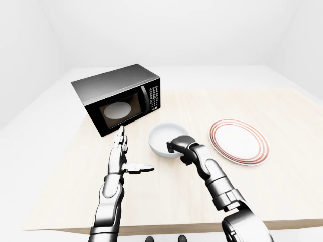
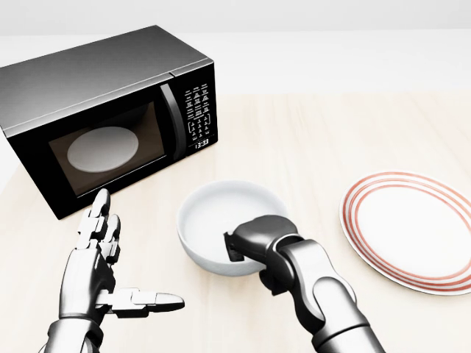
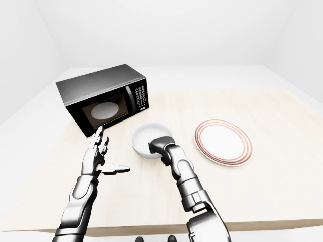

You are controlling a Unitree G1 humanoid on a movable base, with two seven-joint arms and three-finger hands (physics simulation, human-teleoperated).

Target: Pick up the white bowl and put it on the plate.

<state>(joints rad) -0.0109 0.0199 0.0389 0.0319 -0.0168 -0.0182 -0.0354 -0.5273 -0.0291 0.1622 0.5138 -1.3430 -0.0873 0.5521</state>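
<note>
The white bowl [image 2: 218,215] sits on the wooden table between the microwave and the plate, in the middle of the head view. My right hand [image 2: 245,244] has its fingers curled over the bowl's lower rim, shut on it. The white plate with red rings [image 2: 416,229] lies flat at the right edge of the head view, apart from the bowl and with nothing on it. My left hand [image 2: 136,254] hovers open to the left of the bowl, fingers pointing up and thumb stretched toward the right, touching nothing.
A black microwave [image 2: 110,110] with its door shut stands at the upper left, close to the bowl's upper left side. The light wooden table [image 1: 242,106] stretches beyond the plate; its lower edge shows in the left-eye view.
</note>
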